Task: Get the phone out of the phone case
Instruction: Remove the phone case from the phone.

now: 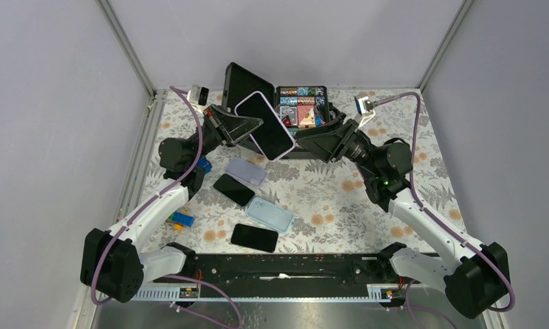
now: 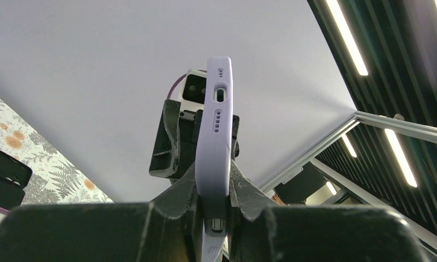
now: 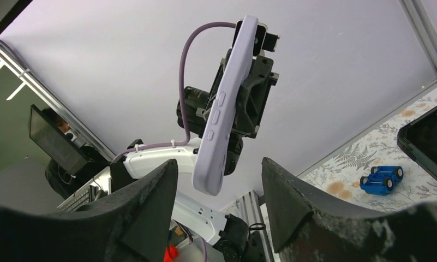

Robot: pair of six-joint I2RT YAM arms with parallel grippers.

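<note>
Fingers point(image 2: 247, 197) of the left gripper point(image 2: 213, 192) are pinched narrow on one lavender case point(image 2: 215, 136), seen edge-on in the left wrist view with its port end pointing up. A strip of the floral mat point(image 2: 19, 144) shows at the far left of that view. In the right wrist view the same case hangs tilted in the air, three side buttons showing along its edge. The right gripper point(image 3: 219, 165) stands wide, one finger point(image 3: 150, 191) on each side of the case's lower end and neither touching it. One blue toy car point(image 3: 382, 180) sits on the mat at the right of this view. From the top camera, the two arms meet over the far middle of the table. The phone point(image 1: 264, 125) is inside the lavender case, screen up and tilted, held off the mat by the left gripper at its left edge, with the right gripper just beside its right edge. Four flat things lie on the mat nearer the bases: one pale purple empty case point(image 1: 246, 171), one light-blue case point(image 1: 269, 214) that may or may not hold a phone, and two bare black phones, one point(image 1: 234, 190) between the two cases and one point(image 1: 254, 238) nearest the bases. That makes three cases counting the held one. One black box point(image 1: 302, 110) stands at the far side with its lid point(image 1: 242, 82) raised. Two small blue toys lie on the left, one point(image 1: 202, 164) half hidden by the left arm and one point(image 1: 183, 219) nearer.
</note>
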